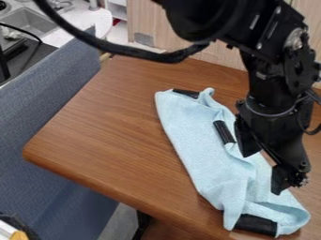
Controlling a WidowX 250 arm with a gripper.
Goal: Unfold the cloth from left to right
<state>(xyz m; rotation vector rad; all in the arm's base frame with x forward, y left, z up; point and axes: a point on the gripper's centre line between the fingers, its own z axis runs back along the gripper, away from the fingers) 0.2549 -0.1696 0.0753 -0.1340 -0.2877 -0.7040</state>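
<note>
- Gripper [263,169]: hangs over the lower right part of the cloth [201,140]; its two fingers stand apart, one up and to the left, the other down and to the right; blue fabric shows between them; whether either finger touches it, I cannot tell.
- Cloth: light blue, lying on the table beneath the gripper and to its left; it runs aslant, from above and left of the gripper to below and right of it; its left edge is long and fairly straight, while the side nearer the gripper is creased and folded over; the lower end is bunched.
- Middle patch [224,132]: black, on the cloth, just left of the gripper; it stands near upright in the view.
- Lower patch [256,225]: black and broader, below the gripper, at the bunched end, with blue fabric around it.
- Top patch [187,93]: black, at the far end, above and left of the gripper.
- Arm [279,70]: black, above the gripper, coming in from the top edge; a thick black cable [134,51] loops to its left.
- Table [113,126]: brown wood under the cloth; its rounded corner points left, well apart from the gripper.
- Farther out: wood panelling [191,28] above and left of the gripper; a blue-grey panel [47,105] past the table's left edge; a sink [31,21] farthest up and left.
</note>
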